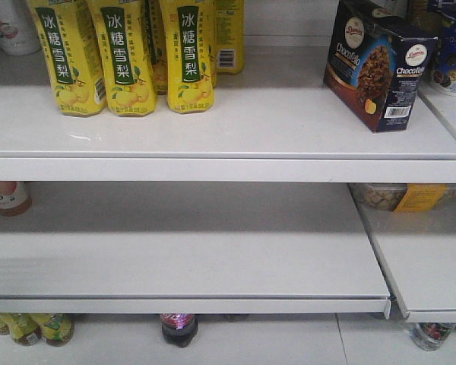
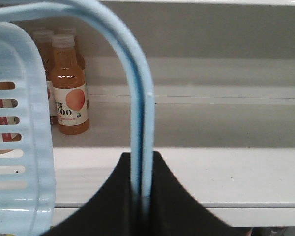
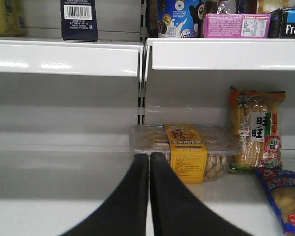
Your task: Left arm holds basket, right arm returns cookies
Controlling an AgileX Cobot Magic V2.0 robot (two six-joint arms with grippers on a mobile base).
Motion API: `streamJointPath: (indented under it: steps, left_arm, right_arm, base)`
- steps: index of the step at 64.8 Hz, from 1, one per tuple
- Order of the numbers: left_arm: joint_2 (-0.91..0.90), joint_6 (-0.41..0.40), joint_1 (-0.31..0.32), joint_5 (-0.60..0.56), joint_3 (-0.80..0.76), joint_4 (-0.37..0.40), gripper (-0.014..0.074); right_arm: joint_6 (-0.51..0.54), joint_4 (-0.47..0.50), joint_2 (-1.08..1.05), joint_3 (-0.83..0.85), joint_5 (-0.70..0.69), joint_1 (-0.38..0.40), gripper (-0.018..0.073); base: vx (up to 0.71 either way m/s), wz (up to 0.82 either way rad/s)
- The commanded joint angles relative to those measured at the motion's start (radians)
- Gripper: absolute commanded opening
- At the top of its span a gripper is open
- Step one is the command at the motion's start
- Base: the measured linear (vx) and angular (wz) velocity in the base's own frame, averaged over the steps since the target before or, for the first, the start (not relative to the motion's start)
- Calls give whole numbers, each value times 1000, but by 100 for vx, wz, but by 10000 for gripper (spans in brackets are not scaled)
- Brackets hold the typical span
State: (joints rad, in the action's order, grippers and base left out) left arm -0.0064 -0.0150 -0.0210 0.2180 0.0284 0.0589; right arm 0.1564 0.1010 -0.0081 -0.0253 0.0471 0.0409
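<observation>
Left gripper (image 2: 141, 196) clamps the basket (image 2: 19, 147) handle; right gripper (image 3: 149, 196) is closed, empty. Cookies (image 1: 380, 65) stand upright on the shelf (image 1: 213, 125), set back from its front edge.

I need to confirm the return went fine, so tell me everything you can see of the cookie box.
The cookies are a dark navy and brown cardboard box reading "Chocofole", showing a chocolate cookie, round white logos and a barcode on its side. It stands upright, turned at an angle, at the right end of the upper shelf, apart from the yellow drink cartons. No tool touches it; its barcode end also shows in the right wrist view.
</observation>
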Motion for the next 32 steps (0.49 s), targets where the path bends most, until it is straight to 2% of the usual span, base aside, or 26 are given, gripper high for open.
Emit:
streamJointPath:
  steps: [1,14,24,32]
  left_arm:
    - [-18,15,-2,-108,-24,-11,-6]
    - [-18,15,-2,-107,-24,-11,-6]
    - [-18,15,-2,-107,-24,-11,-6]
    - [-18,15,-2,-106,-24,-11,-6]
  right_arm:
    - [-56,-16,-14,-5,-69,6,-8]
    - [-172,-107,-15,-5,-67,-15,-8]
    - [-173,-135,-15,-6,-67,-87,-8]
    - [-178,-133,-15,-6,-67,-102,-8]
  base:
    - [0,0]
    - [0,0]
    - [0,0]
    - [0,0]
